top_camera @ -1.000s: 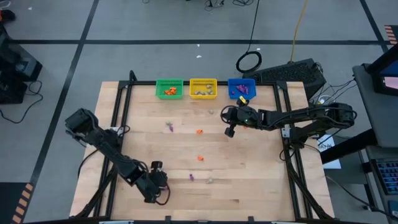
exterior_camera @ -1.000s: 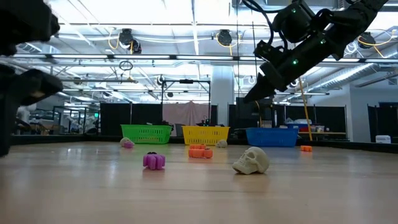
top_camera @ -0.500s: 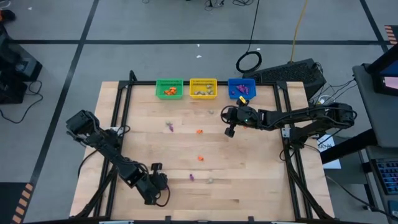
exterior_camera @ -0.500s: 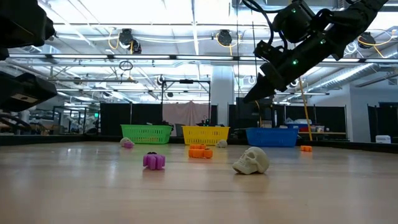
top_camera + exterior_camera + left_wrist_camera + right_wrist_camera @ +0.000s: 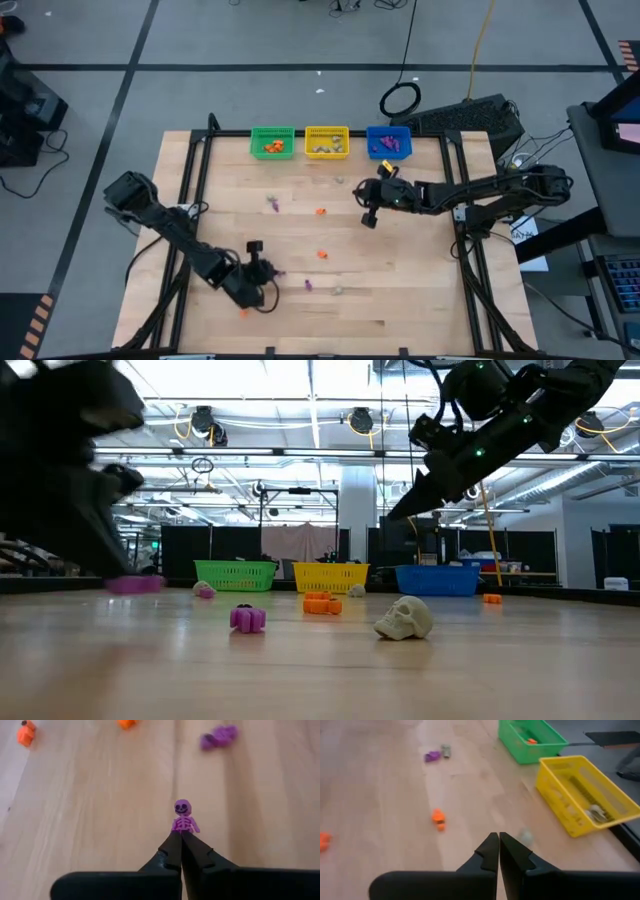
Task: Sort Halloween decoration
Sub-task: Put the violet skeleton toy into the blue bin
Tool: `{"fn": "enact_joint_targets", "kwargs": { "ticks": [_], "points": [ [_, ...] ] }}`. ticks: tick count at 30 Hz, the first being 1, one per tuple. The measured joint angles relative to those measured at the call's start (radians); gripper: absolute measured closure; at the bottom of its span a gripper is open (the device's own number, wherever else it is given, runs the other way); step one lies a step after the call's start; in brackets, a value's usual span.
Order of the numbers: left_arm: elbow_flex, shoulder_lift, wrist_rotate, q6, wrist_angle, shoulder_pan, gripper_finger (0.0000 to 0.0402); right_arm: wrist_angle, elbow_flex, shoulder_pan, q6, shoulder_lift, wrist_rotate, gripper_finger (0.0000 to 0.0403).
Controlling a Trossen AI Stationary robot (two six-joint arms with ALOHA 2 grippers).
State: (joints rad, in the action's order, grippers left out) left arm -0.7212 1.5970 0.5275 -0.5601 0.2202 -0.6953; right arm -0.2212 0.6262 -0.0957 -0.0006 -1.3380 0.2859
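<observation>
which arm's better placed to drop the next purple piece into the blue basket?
Right. The left gripper is shut on a purple skeleton, though at the table's near side. The right gripper is nearer the blue basket but shut on nothing.

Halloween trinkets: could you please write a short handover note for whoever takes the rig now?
Left claw: shut on a purple skeleton, far from the baskets.
Right claw: shut, empty, above the table near the baskets.
Done: orange pieces in green basket, beige pieces in yellow basket, purple pieces in blue basket.
To do: the skeleton, plus loose ones on the table, among them a skull and an orange trinket.
</observation>
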Motion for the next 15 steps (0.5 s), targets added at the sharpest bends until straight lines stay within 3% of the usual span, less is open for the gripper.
{"fn": "enact_joint_targets", "kwargs": {
  "ticks": [7, 11, 15],
  "points": [
    [0.184, -0.001, -0.059, 0.110, -0.438, 0.122, 0.0401, -0.090, 0.000, 0.112, -0.030, -0.039, -0.001, 0.0403],
    [0.266, -0.002, -0.147, 0.179, -0.752, 0.198, 0.0401, -0.232, 0.001, 0.196, -0.099, -0.129, -0.003, 0.0396],
    [0.323, -0.002, -0.233, 0.146, -0.977, 0.274, 0.0401, -0.413, 0.001, 0.267, -0.166, -0.250, -0.003, 0.0369]
  ]
}}
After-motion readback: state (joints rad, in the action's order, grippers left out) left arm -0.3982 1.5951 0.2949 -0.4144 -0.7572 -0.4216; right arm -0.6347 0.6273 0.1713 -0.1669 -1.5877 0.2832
